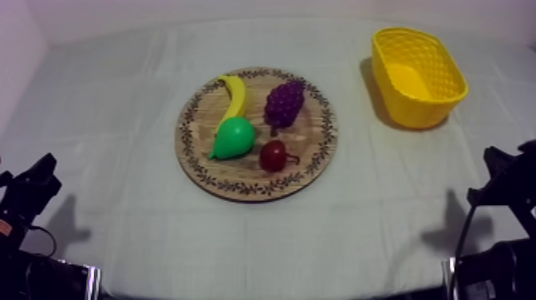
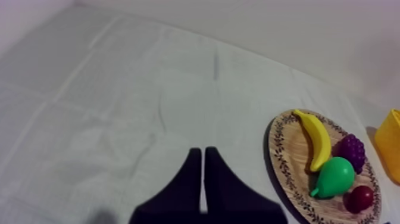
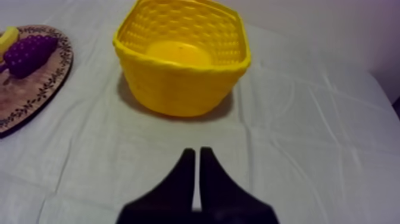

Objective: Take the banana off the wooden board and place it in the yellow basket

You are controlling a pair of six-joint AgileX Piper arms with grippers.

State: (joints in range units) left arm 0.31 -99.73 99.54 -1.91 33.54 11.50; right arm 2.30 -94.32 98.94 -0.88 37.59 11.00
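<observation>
Low at the table's left side, my left gripper (image 2: pixel 202 150) hangs over bare cloth (image 2: pixel 119 89), its two black fingers (image 2: pixel 189 179) pressed together into a narrow wedge with nothing between them. Ahead of it and off to its right lies the round wooden board (image 1: pixel 239 190). The banana (image 1: pixel 235 96) lies on the side of the board nearest this gripper, curved along the patterned rim, one end against the green pear (image 1: pixel 234 138). The grapes (image 1: pixel 284 102) sit just beyond the banana, and the small red fruit (image 1: pixel 273 155) just beyond the pear. My right gripper (image 3: pixel 196 150) hangs well above the table at the opposite side, likewise closed to a wedge and holding nothing. Straight ahead of it the yellow basket (image 3: pixel 178 89) stands upright on the cloth, with the board farther off to its left, well apart from the basket.
</observation>
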